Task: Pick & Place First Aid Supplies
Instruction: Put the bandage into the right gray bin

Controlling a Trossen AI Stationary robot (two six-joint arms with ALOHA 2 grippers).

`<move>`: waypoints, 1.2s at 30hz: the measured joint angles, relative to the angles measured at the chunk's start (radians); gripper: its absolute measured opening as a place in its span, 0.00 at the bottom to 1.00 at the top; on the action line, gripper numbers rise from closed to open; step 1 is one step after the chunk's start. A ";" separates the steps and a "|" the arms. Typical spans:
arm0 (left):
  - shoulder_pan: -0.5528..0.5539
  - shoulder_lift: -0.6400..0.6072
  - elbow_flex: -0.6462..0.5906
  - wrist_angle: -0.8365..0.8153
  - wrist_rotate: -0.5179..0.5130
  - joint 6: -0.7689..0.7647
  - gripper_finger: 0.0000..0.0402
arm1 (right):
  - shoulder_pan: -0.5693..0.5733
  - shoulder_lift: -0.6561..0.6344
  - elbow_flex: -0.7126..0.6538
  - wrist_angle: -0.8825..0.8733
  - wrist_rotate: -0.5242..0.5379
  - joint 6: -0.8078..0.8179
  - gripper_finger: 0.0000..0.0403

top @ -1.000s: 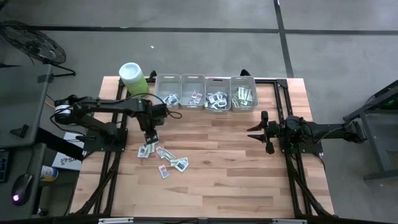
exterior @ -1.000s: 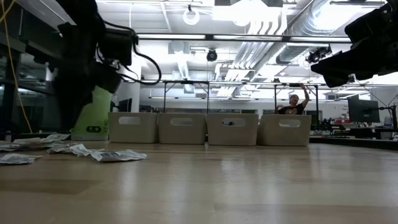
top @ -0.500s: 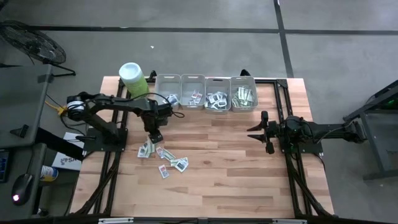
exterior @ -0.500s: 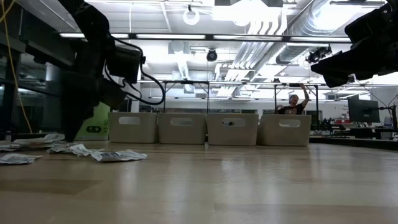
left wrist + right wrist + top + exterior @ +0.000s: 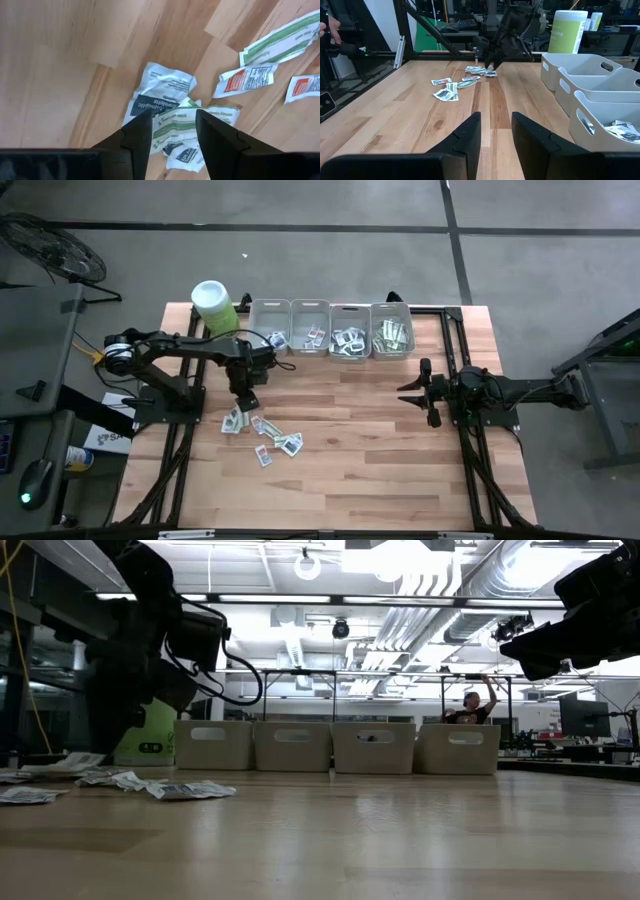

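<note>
The first aid supplies (image 5: 265, 432) are small flat paper packets, lying loose on the wooden table left of centre. They also show in the low view (image 5: 188, 789) and the right wrist view (image 5: 451, 89). My left gripper (image 5: 243, 402) points steeply down over the far left end of the pile, open. In its wrist view the gripper (image 5: 172, 131) has its fingers on either side of a green-and-white strip (image 5: 176, 120), beside a white packet with a dark print (image 5: 159, 95). My right gripper (image 5: 418, 392) waits at the right, level, open by a narrow gap (image 5: 496, 132). My left gripper comes at the pile from above, its fingers (image 5: 136, 134) astride the green-and-white strip. The fingertips hide the place where they meet it, so I cannot tell whether they touch the packets. All packets lie flat on the table.
Several grey bins (image 5: 331, 342) stand in a row at the table's far edge, with packets inside. A lime-green canister with a white lid (image 5: 213, 305) stands to their left. Bare wood spreads over the near half of the table (image 5: 360, 470). A person shows far off in the room (image 5: 474, 708).
My left gripper has sunk toward the far left end of the packet pile and tipped a little more steeply down. It stays open. The packets lie where they were.
</note>
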 joint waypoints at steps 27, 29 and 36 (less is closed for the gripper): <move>-0.001 0.000 0.000 -0.031 0.096 -0.028 0.31 | 0.000 0.000 0.000 0.000 0.000 0.000 0.26; -0.001 0.000 0.000 -0.032 0.096 -0.028 0.26 | 0.000 0.000 0.000 0.000 0.000 0.000 0.26; -0.001 0.000 0.000 -0.036 0.105 -0.024 0.08 | 0.000 0.000 0.000 0.000 0.000 0.000 0.26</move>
